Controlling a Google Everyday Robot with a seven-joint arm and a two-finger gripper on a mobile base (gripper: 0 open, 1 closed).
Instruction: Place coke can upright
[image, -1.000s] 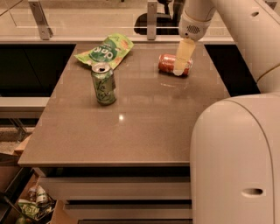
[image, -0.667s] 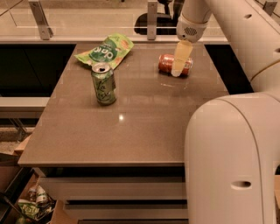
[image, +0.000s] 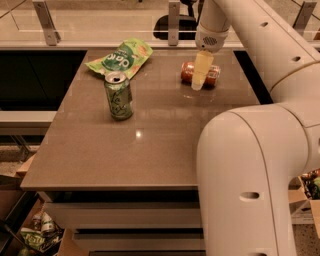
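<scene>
Gripper (image: 198, 82): hangs point-down from the wrist over the far right part of the tabletop (image: 150, 150), its pale tip low, close to the surface
Gripper state: cannot tell whether it is open or closed; it shows as one pale tapering shape crossing the middle of the can
Coke can (image: 187, 72): lies on its side directly behind the gripper, long axis running left to right, with a red end showing on either side of the gripper
Contact: whether gripper and coke can touch cannot be told, since they overlap in the view
Can posture: not upright
Arm (image: 260, 45): white, runs from the gripper's wrist up and off to the right; its bulky near segment fills the lower right of the view and covers the near right corner of the tabletop
Green can (image: 118, 95): upright with its top opened, well to the left of the gripper and nearer the camera, apart from the coke can
Bag (image: 120, 56): green snack bag lying flat, left of the gripper and a little farther back, just behind the green can
Tabletop: brown and glossy, with a small light glint left of the gripper on the near side
Wrappers (image: 35, 237): green snack packets in a cardboard box, far below and left of the gripper
</scene>
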